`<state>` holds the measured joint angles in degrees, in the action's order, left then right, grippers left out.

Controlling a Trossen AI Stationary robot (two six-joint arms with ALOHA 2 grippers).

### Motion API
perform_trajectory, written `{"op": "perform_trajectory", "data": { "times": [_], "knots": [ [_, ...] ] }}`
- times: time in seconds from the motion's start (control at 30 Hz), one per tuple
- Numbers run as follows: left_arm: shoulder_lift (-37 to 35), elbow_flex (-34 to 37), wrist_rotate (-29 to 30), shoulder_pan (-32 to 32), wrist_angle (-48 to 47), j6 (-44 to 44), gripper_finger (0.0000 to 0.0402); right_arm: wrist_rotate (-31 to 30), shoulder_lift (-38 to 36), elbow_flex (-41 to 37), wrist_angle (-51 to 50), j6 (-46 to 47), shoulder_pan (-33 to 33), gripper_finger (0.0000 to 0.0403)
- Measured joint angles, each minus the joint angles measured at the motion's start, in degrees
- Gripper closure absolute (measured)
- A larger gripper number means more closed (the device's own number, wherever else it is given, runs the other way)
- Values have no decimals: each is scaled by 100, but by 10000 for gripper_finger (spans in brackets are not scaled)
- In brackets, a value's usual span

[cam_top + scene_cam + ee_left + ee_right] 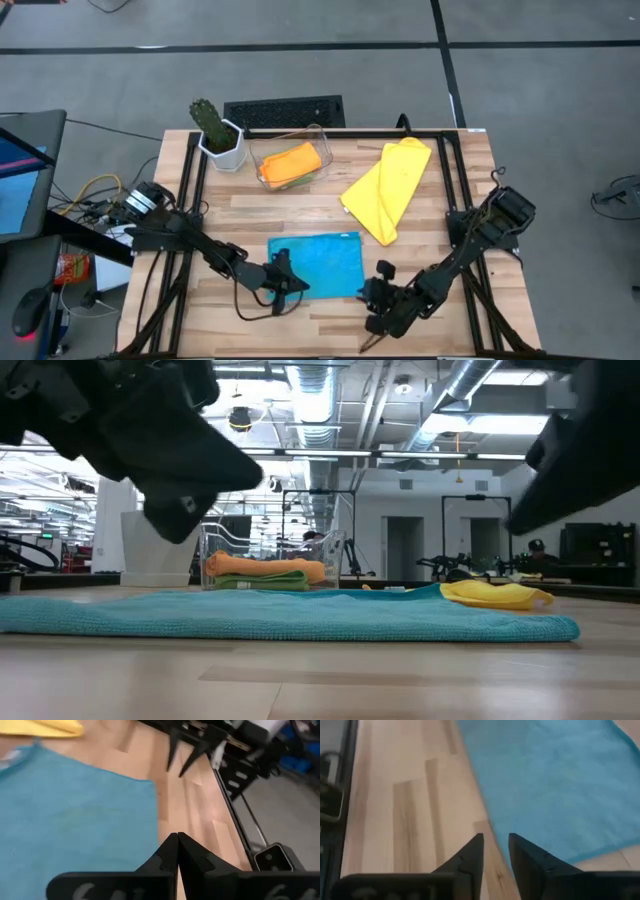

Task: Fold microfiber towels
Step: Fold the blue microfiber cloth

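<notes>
A light blue microfiber towel (pixel 318 262) (pixel 300 615) lies flat as a rectangle on the wooden table near its front edge. My left gripper (pixel 296 285) (pixel 177 840) is shut and hovers above the left part of the towel. My right gripper (pixel 374 290) (pixel 496 840) stands open with nothing between its fingers, above bare wood by the towel's near right corner. A yellow towel (pixel 388 185) lies loosely folded at the far right. Orange and green towels (pixel 292 163) lie folded in a clear bin.
The clear bin (pixel 262 150) stands at the far middle, with a potted cactus (pixel 216 132) to its left. Black frame rails (pixel 450 160) run along the table's left and right sides. Bare wood shows in front of the blue towel.
</notes>
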<state>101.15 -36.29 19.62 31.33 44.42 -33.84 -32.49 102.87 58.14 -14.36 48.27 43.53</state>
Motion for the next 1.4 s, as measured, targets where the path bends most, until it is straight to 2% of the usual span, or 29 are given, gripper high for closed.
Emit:
{"op": "perform_trajectory", "data": {
  "times": [0.17,0.33,0.7,1.0,1.13,1.4],
  "knots": [
    [686,-678,-252,-3,-144,358,401,258,52,42,65,-921,-129,260],
    [1112,-903,-628,-63,-309,215,401,327,52,-33,-51,-1013,-298,251],
    [1155,-844,-659,-74,-543,56,401,674,371,-163,174,-781,-202,259],
    [1155,-844,-654,-74,-814,28,401,648,675,-157,158,-433,-166,250],
    [1155,-844,-656,-74,-815,28,401,698,678,-152,88,-433,-162,268],
    [1155,-844,-661,-81,-888,41,401,1038,694,142,-492,-451,-312,350]
  ]
}}
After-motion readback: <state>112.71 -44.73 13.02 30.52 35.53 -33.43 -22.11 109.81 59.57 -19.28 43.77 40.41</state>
